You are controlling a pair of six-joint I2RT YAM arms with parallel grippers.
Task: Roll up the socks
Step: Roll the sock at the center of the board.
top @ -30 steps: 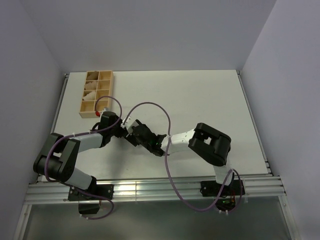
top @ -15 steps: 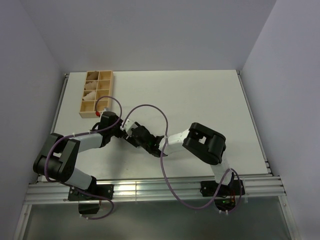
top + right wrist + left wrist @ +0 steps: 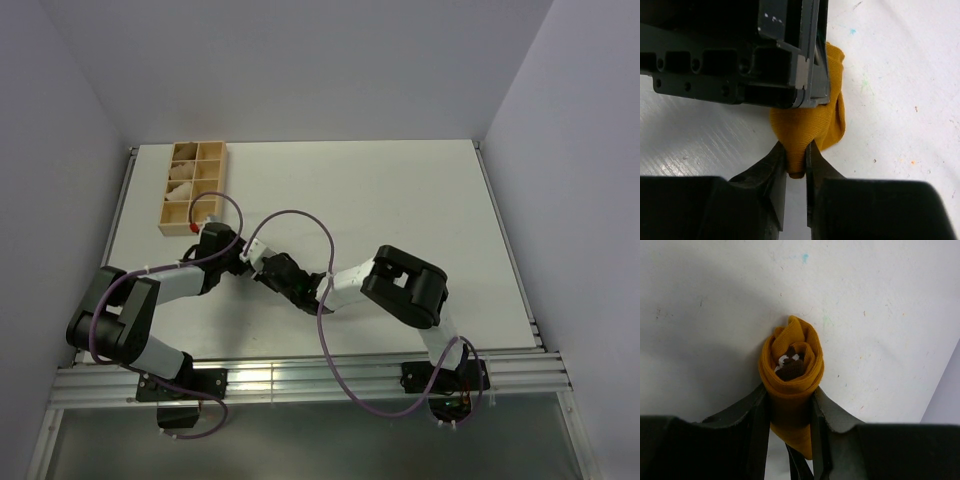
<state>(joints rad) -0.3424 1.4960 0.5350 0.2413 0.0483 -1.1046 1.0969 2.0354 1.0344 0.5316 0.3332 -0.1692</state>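
Observation:
The socks [image 3: 790, 372] form a tight mustard-orange roll on the white table, its spiral end facing the left wrist camera with dark brown and white at the core. My left gripper [image 3: 791, 392] is shut on the roll, one finger pressed against each side. In the right wrist view, my right gripper [image 3: 795, 152] is shut on a fold of the socks [image 3: 817, 120] that sticks out below the left gripper's dark body [image 3: 740, 60]. From above, the left gripper [image 3: 243, 258] and right gripper [image 3: 264, 267] meet tip to tip and hide the socks.
A wooden compartment box [image 3: 224, 172] stands at the back left with pale rolled bundles [image 3: 181, 186] in it. A purple cable [image 3: 300, 214] loops above the right arm. The metal rail [image 3: 300, 372] runs along the near table edge.
The right arm moved down a little beside the left gripper, and its jaws closed on the sock's protruding fold. The left arm kept its grip and place.

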